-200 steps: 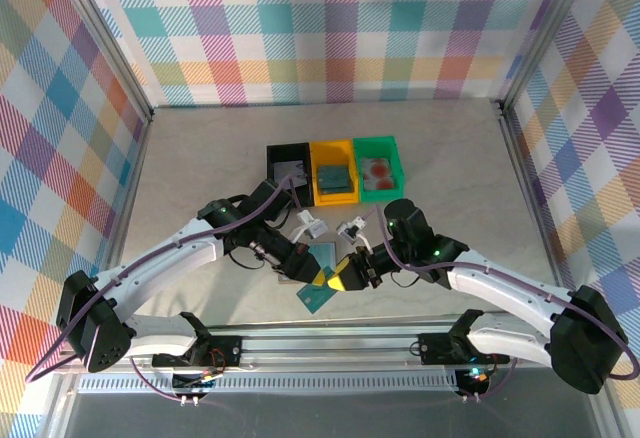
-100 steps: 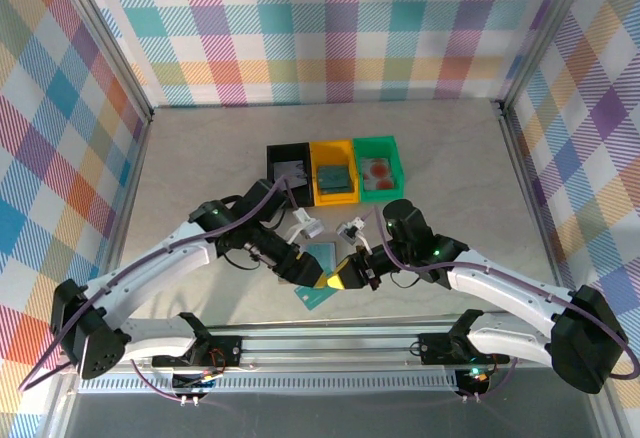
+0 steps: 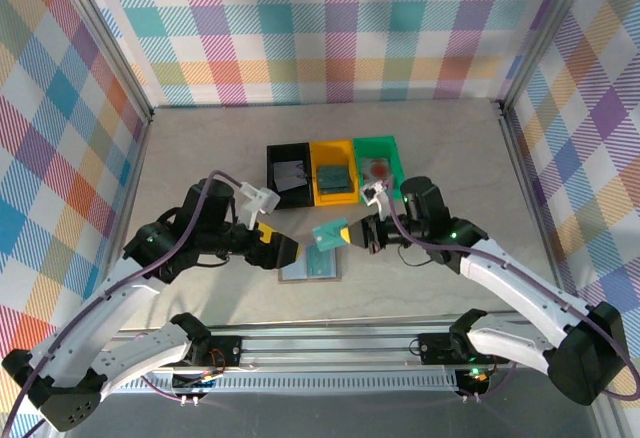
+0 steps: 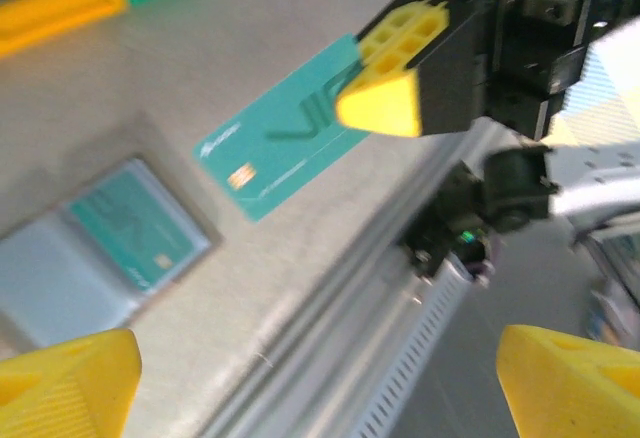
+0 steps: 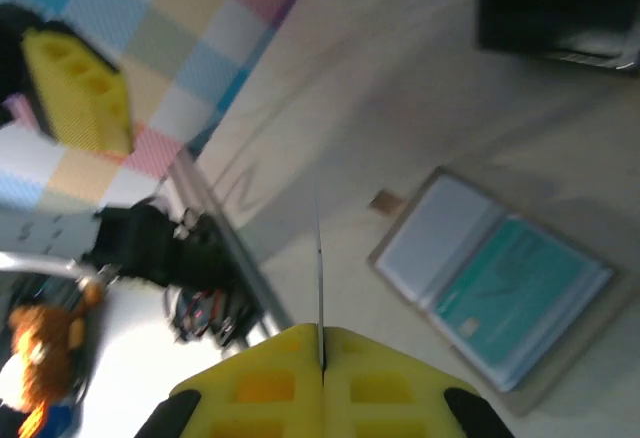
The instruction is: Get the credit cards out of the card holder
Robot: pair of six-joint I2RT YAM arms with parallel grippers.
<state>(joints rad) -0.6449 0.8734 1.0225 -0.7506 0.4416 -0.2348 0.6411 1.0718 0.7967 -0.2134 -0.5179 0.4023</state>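
The card holder (image 3: 300, 270) lies open and flat on the table near the front edge, with one teal credit card (image 4: 140, 235) still in a pocket panel. My right gripper (image 3: 352, 234) hangs just above and to the right of it, shut on another teal credit card (image 3: 328, 236) by one end. That card (image 5: 319, 248) shows edge-on between the yellow fingertips. My left gripper (image 3: 278, 248) is open and holds nothing, just left of the holder (image 4: 95, 258). The held card (image 4: 285, 143) floats clear of the table.
Three small trays stand in a row behind the holder: black (image 3: 272, 158), yellow (image 3: 333, 146) and green (image 3: 378, 142), each with something flat in it. The table's front rail (image 3: 320, 343) runs close by the holder. Checked walls close in both sides.
My right gripper has taken the teal card over from my left gripper. My left gripper has opened, let go of the card and drawn back to the left.
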